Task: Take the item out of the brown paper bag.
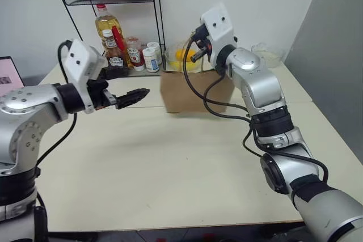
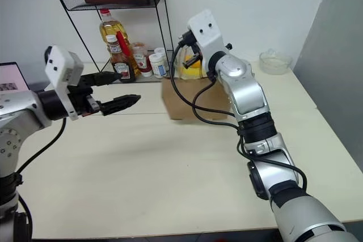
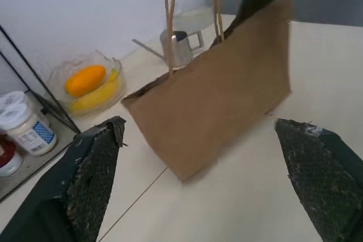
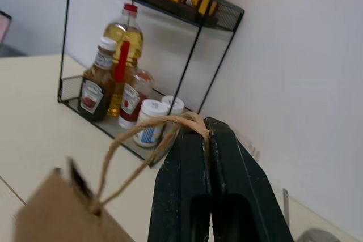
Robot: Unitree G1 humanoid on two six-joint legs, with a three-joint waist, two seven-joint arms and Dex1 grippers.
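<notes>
Left eye view looks down over a pale cream worktop point(image 1: 170, 162) set against a white wall. Near the middle of the far side stands the brown paper bag point(image 1: 187, 92), upright, with its thin twisted loop handles point(image 4: 147, 134) drawn upward. The right hand point(image 4: 209, 134) is raised above the bag with its two black fingers pressed together, pinching the tops of those handles; the bag hangs slightly tilted beneath it, though whether its base is clear of the worktop cannot be told. The left hand point(image 1: 133, 96) is held out level at the left side, well apart from the bag, with its fingers spread wide and nothing between them. The left wrist view looks between those fingers toward the bag's creased side. The bottle of orange drink cannot be made out, and the bag's inside is hidden. Behind the bag sits a glass bowl point(image 3: 85, 83) holding a round orange fruit and a banana, and just beside it a small metal jug point(image 3: 178, 46). At the back left stands a black wire rack point(image 1: 113, 26) carrying a tall yellow oil bottle point(image 1: 108, 26), two ketchup bottles and small white-lidded jars.
</notes>
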